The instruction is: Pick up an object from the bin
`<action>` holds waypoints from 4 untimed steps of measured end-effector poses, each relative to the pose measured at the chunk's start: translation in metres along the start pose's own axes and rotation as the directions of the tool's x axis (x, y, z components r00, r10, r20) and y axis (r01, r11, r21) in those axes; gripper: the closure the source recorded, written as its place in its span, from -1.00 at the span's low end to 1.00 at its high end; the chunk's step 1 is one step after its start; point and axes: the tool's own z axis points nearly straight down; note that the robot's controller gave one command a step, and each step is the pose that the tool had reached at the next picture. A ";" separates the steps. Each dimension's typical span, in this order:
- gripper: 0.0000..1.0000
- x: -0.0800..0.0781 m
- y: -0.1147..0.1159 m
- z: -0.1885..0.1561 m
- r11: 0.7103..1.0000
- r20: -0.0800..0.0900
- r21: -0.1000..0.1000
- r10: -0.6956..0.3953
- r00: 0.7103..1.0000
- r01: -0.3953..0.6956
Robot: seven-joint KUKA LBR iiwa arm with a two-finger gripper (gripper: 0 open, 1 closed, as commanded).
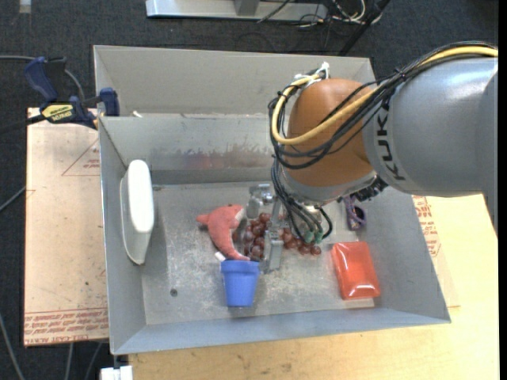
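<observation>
Pincer [268, 232] low in bin [190, 323], just behind blue cup [240, 282], over dark-red knobbly bunch [299, 244] (grape-like). Open or closed: cannot tell, so no hold claimed. Bunch is likely target, since pincer sits straight over it.

Pink curved toy [224, 224] behind-left of cup, touching bunch, crowds that side. Cup just beside pincer, could get nudged. Red block [354, 270] right of cup, apart. White oblong [139, 208] far left of cup, along wall. Open floor left of cup; straight lift looks safest.
</observation>
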 end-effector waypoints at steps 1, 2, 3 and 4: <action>-1.00 -0.002 0.000 -0.005 1.000 0.007 -0.001 0.002 1.000 -0.002; -1.00 -0.013 -0.018 0.039 0.999 0.013 -0.002 -0.047 0.999 0.047; -1.00 -0.032 -0.030 0.080 1.000 0.010 -0.003 0.021 1.000 -0.021; 1.00 -0.030 -0.053 0.096 0.978 0.033 -0.003 -0.211 0.977 0.211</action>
